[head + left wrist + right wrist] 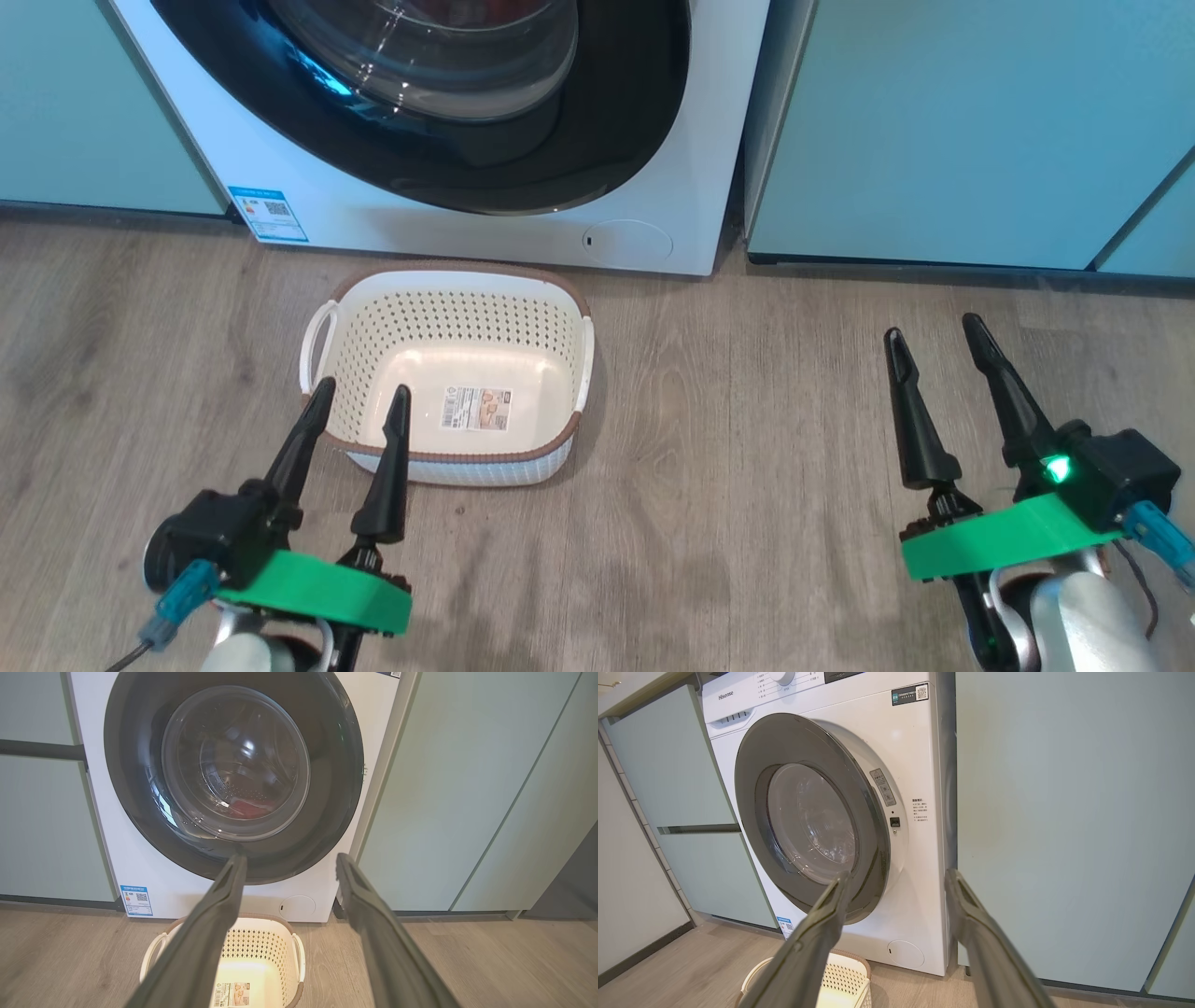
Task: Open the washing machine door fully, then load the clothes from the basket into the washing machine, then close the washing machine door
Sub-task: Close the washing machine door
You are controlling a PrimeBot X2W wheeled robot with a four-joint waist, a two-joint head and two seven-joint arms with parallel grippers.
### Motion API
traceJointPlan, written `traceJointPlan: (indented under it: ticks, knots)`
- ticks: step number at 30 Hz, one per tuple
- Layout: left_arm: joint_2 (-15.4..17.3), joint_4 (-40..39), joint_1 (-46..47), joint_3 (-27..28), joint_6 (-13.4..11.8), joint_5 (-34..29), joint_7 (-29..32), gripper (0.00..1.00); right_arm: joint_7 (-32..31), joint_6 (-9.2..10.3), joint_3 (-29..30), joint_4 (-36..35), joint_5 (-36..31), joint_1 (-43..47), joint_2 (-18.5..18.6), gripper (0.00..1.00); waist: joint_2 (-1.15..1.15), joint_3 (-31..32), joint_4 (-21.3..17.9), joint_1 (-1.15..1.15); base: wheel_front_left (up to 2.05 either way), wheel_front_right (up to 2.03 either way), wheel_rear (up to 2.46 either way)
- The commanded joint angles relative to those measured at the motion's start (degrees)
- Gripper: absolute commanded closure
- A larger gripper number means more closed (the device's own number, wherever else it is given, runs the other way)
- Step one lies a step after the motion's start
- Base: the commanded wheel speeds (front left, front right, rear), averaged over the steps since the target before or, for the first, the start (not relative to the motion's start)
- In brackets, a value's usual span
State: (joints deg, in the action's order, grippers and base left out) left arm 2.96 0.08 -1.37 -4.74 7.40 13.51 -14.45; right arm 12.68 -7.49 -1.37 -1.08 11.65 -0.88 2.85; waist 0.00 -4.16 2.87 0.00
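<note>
Head view: the white basket (448,322) sits empty before the washing machine (691,140). The left gripper (362,387) and right gripper (934,329) hover nearer, jaws wide, holding nothing.

Left wrist view: the red clothes (246,807) lie in the drum behind the washing machine door (327,779).

Right wrist view: the door looks ajar at its right edge — closing is likely the step left, needing a push there.

The washing machine (653,140) fills the upper centre, and its washing machine door (597,121) shows a black rim around domed glass. Pale teal cabinets (962,121) flank it. Just below, the basket (467,275) sits on the wooden floor (747,392), a label (477,409) on its bare bottom. At lower left, the left claw (363,386) is spread, its tips overlapping the basket's near corner. At lower right, the right claw (934,327) is spread above the floor.
</note>
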Motion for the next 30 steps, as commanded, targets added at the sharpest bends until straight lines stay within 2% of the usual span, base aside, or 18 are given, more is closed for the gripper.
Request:
traceJointPlan:
  ticks: [1,3,4,5,6,7,13,20,25,30]
  knots:
    - [-0.08,-2.26,2.68,1.49,0.01,-0.64,-0.54,0.0,0.63,0.0,-1.26,-2.28,-0.37,-2.13,0.03,0.0,0.0,-0.2,0.03,0.0,0.0,0.0,0.0]
    - [-0.08,-2.38,2.75,1.27,0.01,-0.6,-0.54,0.0,0.66,0.0,-1.18,-2.38,-0.49,-2.22,0.03,0.0,0.0,-0.49,0.1,0.0,0.0,0.0,0.0]
    - [-0.08,-2.46,2.81,1.16,0.0,-0.55,-0.54,0.0,0.65,0.0,-1.3,-2.48,-0.58,-2.3,0.03,0.1,0.0,-0.69,0.16,0.0,0.0,0.0,0.0]
    - [-0.08,-2.53,2.88,1.03,-0.02,-0.5,-0.54,0.0,0.66,0.0,-1.34,-2.61,-0.63,-2.37,0.03,0.59,0.0,-0.94,0.24,0.0,0.0,0.0,0.0]
    - [-0.08,-2.59,2.99,0.86,-0.04,-0.43,-0.54,0.0,0.67,0.0,-1.38,-2.79,-0.72,-2.48,0.03,0.86,0.0,-1.26,0.36,0.0,0.0,0.0,0.0]
    - [-0.08,-2.61,3.14,0.7,-0.05,-0.36,-0.54,0.0,0.7,0.0,-1.38,-3.02,-0.9,-2.61,0.03,1.0,0.0,-1.6,0.5,0.0,0.0,0.0,0.0]
    - [-0.08,-3.2,5.27,-0.03,-0.12,0.28,-0.54,0.0,-0.04,0.0,-4.26,-4.82,-4.09,-5.19,0.03,1.0,0.0,-5.45,2.17,0.0,0.0,0.0,0.0]
    - [-0.08,-3.35,8.7,-0.08,-0.13,1.08,-0.55,0.0,-2.49,0.0,-9.53,-5.6,-8.1,-13.67,0.38,1.0,0.0,-10.88,5.09,0.0,0.0,0.0,0.0]
    - [-0.08,-3.9,12.2,-1.79,-0.09,2.29,-0.55,0.0,-5.79,0.0,-15.3,-4.59,-7.37,-25.97,6.5,1.0,0.0,-16.95,7.89,0.0,0.0,0.0,0.0]
    - [-0.08,-4.43,15.33,-3.87,-0.31,4.03,-0.55,0.0,-8.64,0.0,-19.91,-1.32,-3.51,-40.48,13.23,1.0,0.0,-22.71,10.75,0.0,0.0,0.0,0.0]
